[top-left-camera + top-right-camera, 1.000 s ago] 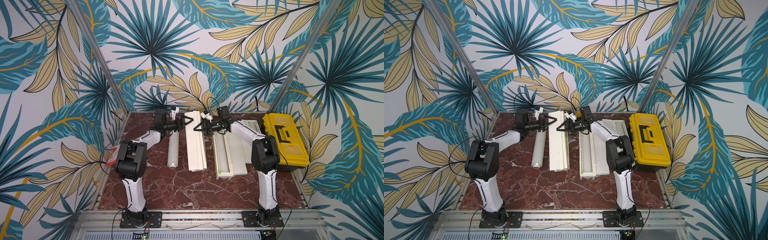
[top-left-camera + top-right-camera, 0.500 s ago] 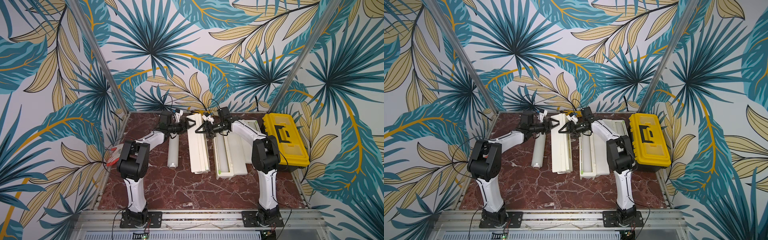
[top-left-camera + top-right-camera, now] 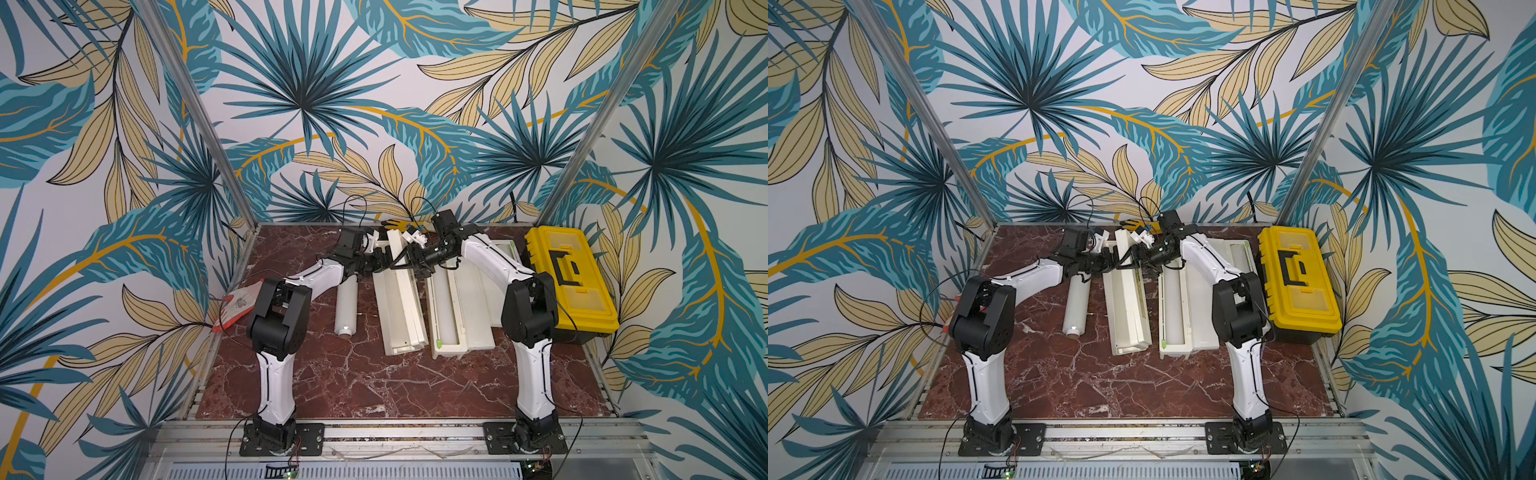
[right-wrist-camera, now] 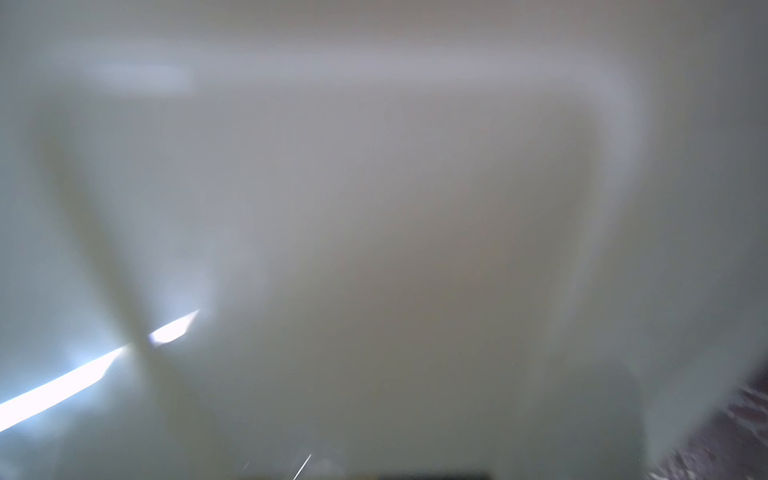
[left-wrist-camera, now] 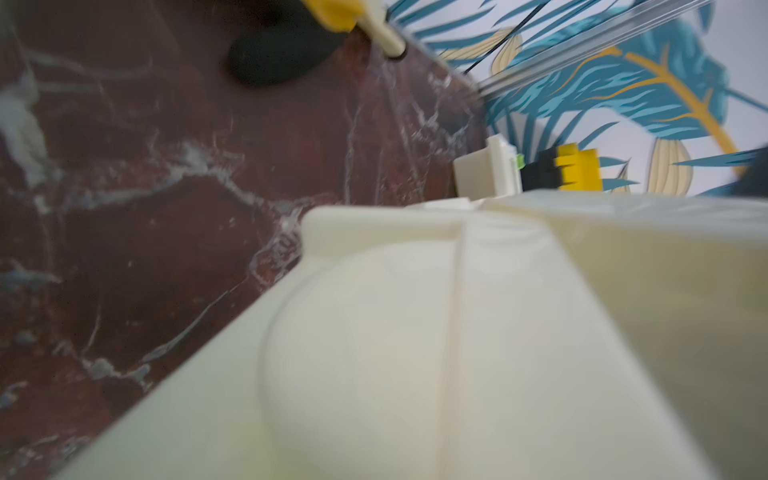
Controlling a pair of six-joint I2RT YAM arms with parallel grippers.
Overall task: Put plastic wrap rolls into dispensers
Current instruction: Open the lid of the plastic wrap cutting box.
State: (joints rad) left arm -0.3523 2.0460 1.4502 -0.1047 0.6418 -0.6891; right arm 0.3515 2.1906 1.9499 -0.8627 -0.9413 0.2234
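Note:
A loose plastic wrap roll (image 3: 347, 307) lies on the table left of the middle dispenser (image 3: 401, 307), a cream box in both top views (image 3: 1127, 311). My left gripper (image 3: 384, 259) is at that box's far end on its left side, fingers spread. My right gripper (image 3: 405, 262) faces it from the right, fingers also spread over the same end. Whether either one touches the box I cannot tell. The left wrist view shows the dispenser (image 5: 415, 332) low and right, the right wrist view a cream blur. Neither shows fingers. An open dispenser (image 3: 446, 354) holds a roll (image 3: 446, 303).
Another dispenser (image 3: 505, 249) lies partly behind my right arm. A yellow-black toolbox (image 3: 569, 286) stands at the right edge. A red and white glove (image 3: 239, 303) lies at the left edge. Marble table (image 3: 374, 386) stretches toward the front.
My left gripper has swung right, from over the loose roll to the middle dispenser's far end. That dispenser has shifted right and a little toward the front. My right gripper has hardly moved.

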